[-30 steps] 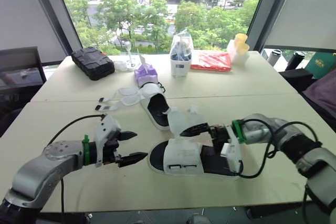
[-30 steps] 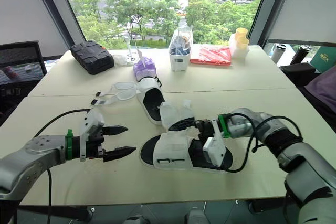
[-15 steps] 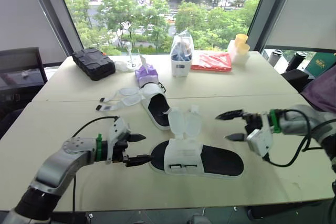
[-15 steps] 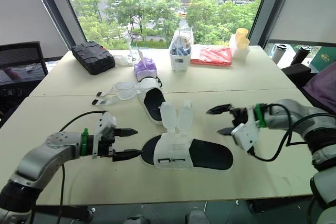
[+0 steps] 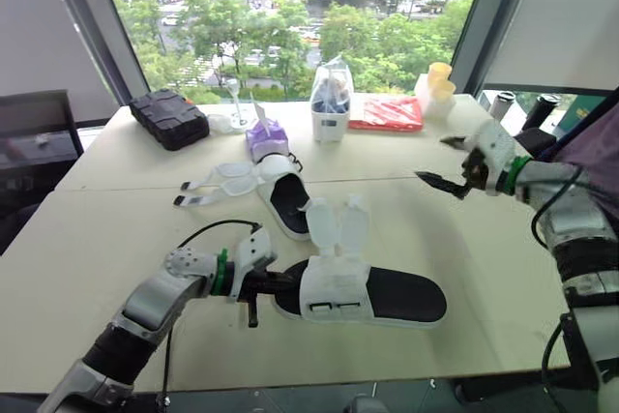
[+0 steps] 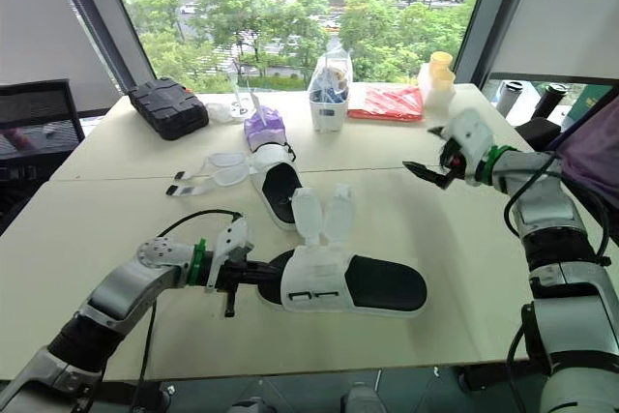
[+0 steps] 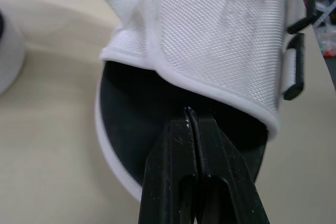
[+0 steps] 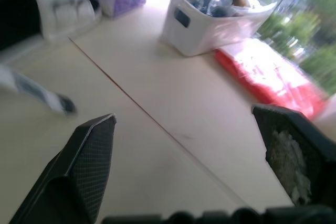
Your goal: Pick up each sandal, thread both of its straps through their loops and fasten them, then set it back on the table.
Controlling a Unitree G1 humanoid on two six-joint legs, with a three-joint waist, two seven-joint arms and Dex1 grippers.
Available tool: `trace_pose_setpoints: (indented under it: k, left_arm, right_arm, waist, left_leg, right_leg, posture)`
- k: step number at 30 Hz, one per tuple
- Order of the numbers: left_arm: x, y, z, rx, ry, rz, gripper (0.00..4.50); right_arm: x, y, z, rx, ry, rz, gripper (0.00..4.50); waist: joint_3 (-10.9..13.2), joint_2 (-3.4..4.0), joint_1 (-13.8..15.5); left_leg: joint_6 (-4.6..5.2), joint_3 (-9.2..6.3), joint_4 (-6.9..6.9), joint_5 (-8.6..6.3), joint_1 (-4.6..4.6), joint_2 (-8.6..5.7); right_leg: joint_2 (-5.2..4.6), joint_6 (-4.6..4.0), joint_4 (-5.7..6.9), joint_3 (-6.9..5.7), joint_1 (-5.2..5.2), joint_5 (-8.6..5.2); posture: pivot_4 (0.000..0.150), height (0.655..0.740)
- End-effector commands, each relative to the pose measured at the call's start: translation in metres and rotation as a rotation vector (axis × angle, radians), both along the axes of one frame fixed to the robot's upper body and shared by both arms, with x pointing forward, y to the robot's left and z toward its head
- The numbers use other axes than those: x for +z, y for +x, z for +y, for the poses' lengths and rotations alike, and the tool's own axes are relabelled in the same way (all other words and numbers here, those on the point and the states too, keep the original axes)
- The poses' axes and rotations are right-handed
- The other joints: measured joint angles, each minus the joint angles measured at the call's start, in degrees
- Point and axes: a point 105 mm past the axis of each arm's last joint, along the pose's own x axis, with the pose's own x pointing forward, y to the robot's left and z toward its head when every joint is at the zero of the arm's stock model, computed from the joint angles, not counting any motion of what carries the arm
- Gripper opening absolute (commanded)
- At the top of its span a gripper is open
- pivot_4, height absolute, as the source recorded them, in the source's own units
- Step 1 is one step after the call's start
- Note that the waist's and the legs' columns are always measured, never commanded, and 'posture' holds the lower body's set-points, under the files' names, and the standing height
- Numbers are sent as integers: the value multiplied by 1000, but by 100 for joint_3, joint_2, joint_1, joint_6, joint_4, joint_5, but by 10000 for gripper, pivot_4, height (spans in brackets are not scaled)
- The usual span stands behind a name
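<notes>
The near sandal, white with a black footbed, lies flat on the table with its two straps standing up unfastened. My left gripper is shut, and its tips poke into the toe opening under the white upper, against the footbed. Nothing shows between its fingers. The far sandal lies behind, its loose straps spread to the left. My right gripper hangs open above the table's right side, well away from both sandals and holding nothing.
Along the back of the table stand a black case, a purple tissue pack, a white bin with a plastic bag, a red packet and yellow cups. A seam runs across the tabletop.
My left gripper moved right to the near sandal's toe and shut. My right gripper left the sandal's heel, rising back and to the right, still open.
</notes>
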Motion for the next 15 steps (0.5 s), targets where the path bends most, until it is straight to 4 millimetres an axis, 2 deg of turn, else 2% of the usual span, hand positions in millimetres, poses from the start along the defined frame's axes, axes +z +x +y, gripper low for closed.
trace_pose_setpoints:
  k: [1, 7, 15]
  left_arm:
    - [-5, -2, -2, -10, 30, -19, 414]
    - [3, 2, -6, 29, -2, -59, 414]
    - [8, 2, -5, 51, -16, -79, 414]
  right_arm:
    - [3, -29, 34, 113, 218, 294, 45000]
    - [-13, -39, 55, 76, 446, 720, 45000]
    - [-26, -36, 82, 90, 575, 872, 45000]
  waist:
    - [0, 0, 43]
    - [0, 1, 88]
    - [-1, 0, 76]
  left_leg:
    - [5, -3, 0, -3, -4, 0]
    - [10, 7, 9, -5, -19, -9]
    - [12, 9, 6, -6, -27, -7]
  right_leg:
    - [0, 0, -2, -4, -1, 0]
    - [-10, 1, -20, -7, -2, -1]
    - [-7, 12, -19, -9, -12, 5]
  posture:
    - [1500, 7400]
    - [1500, 7400]
    - [1500, 7400]
